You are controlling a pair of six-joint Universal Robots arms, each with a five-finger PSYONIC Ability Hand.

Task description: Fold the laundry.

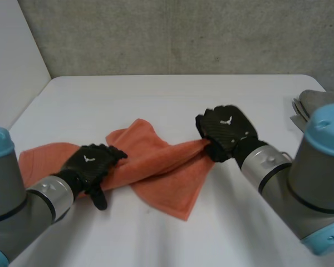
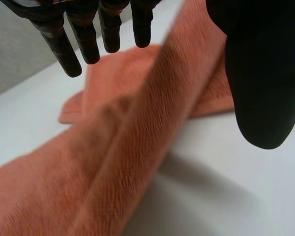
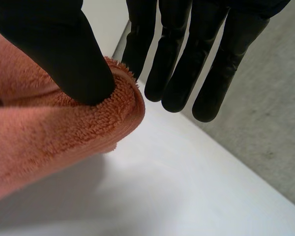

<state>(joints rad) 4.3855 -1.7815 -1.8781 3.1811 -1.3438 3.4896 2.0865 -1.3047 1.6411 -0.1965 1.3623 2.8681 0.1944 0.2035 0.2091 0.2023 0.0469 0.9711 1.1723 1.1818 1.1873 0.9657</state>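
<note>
Fingers [image 3: 206,64] of the right hand [image 1: 225,129] hang straight and close together; the thumb [image 3: 64,49] presses a corner of the orange towel [image 1: 156,167] against the nearest of them, so the cloth is pinched there, its hem bulging out past the thumb tip. Fingers [image 2: 83,34] of the left hand [image 1: 92,162] are straight and slightly spread, well apart from the thumb [image 2: 265,88]; they clamp nothing, and a bunched band of towel runs under the palm between the two. From the left hand that band stretches across to the right hand, lifted a little off the white counter [image 1: 156,94]; part of the towel lies flat beneath it, one flap spread toward the near edge and another end flat beside the left arm [image 1: 22,206]. Hands sit well apart near the counter's middle; a grey stack [image 1: 314,100], too cropped to identify, lies at the counter's right side behind the right arm [image 1: 300,183]; a concrete wall [image 1: 183,33] rises behind.
</note>
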